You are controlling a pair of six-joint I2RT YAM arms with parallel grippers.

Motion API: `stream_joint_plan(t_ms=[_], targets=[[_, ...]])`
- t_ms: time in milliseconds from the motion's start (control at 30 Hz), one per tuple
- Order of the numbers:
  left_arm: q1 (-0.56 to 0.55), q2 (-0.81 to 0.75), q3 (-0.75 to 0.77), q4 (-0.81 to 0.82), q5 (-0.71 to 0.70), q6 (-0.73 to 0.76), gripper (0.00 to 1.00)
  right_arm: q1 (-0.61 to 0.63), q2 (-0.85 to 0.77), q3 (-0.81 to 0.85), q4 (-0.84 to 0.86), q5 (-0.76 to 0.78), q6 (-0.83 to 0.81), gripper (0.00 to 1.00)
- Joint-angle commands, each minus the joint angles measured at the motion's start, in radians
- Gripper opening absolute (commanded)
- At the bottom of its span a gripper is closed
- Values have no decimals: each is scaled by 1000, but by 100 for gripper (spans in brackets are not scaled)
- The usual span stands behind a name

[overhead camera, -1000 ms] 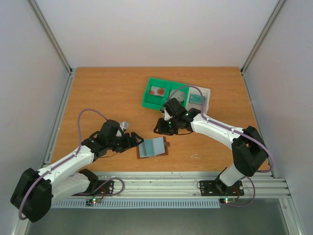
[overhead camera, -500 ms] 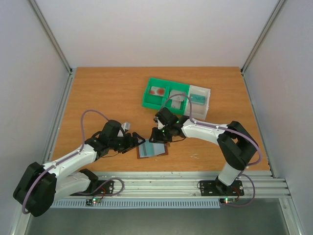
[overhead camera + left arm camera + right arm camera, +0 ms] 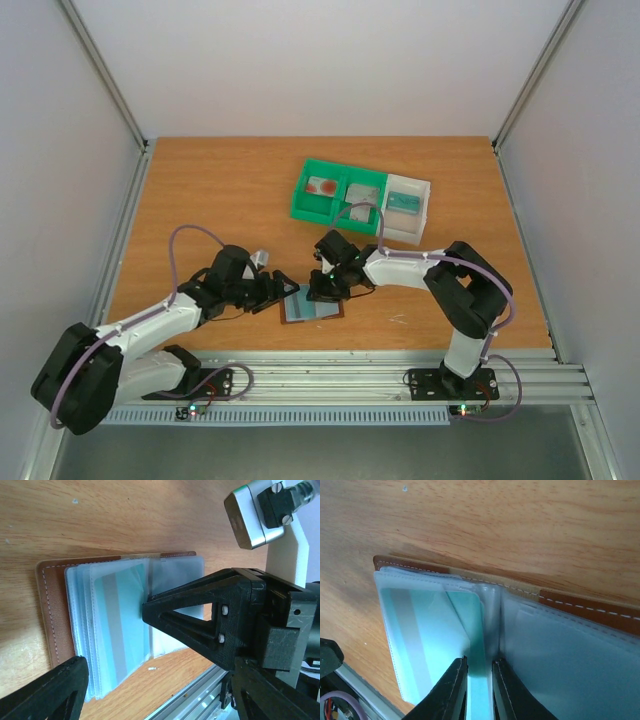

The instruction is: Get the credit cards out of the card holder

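Observation:
The brown card holder [image 3: 312, 304] lies open on the table near the front, pale blue sleeves up. It also shows in the left wrist view [image 3: 47, 610] and the right wrist view [image 3: 580, 605]. My right gripper [image 3: 319, 290] is down on its middle. In the right wrist view its fingers [image 3: 455, 690] stand close together at the spine [image 3: 479, 680], with the edge of a teal card [image 3: 432, 625] between them. My left gripper [image 3: 283, 293] is open at the holder's left edge. In the left wrist view [image 3: 112, 640] my right gripper reaches over the sleeves.
A green-and-white compartment tray [image 3: 296, 207] stands behind the holder. It holds a reddish card [image 3: 322, 186], a grey card [image 3: 362, 195] and a teal card [image 3: 403, 202]. The aluminium rail [image 3: 330, 378] runs along the front edge.
My right gripper has come from beside the tray forward and left onto the holder's middle. My left gripper has edged right to the holder's left edge.

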Motion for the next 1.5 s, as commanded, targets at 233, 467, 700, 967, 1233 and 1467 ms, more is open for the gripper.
stream_joint_plan(t_ms=[233,467,700,967,1233,1467], targets=[[2,65,-24,152,35,-21,79,23,21,-53,63,24,39,14],[2,96,-26,184,41,-25,78,23,30,-91,130,-2,79,13],[2,97,-23,163,23,-13,78,23,26,-100,132,1,83,13],[2,95,-1,103,-3,24,79,23,23,-100,132,3,85,12],[2,98,-3,95,-12,34,80,23,27,-107,139,4,88,12],[2,119,-3,112,-3,31,80,23,23,-104,137,3,89,12]])
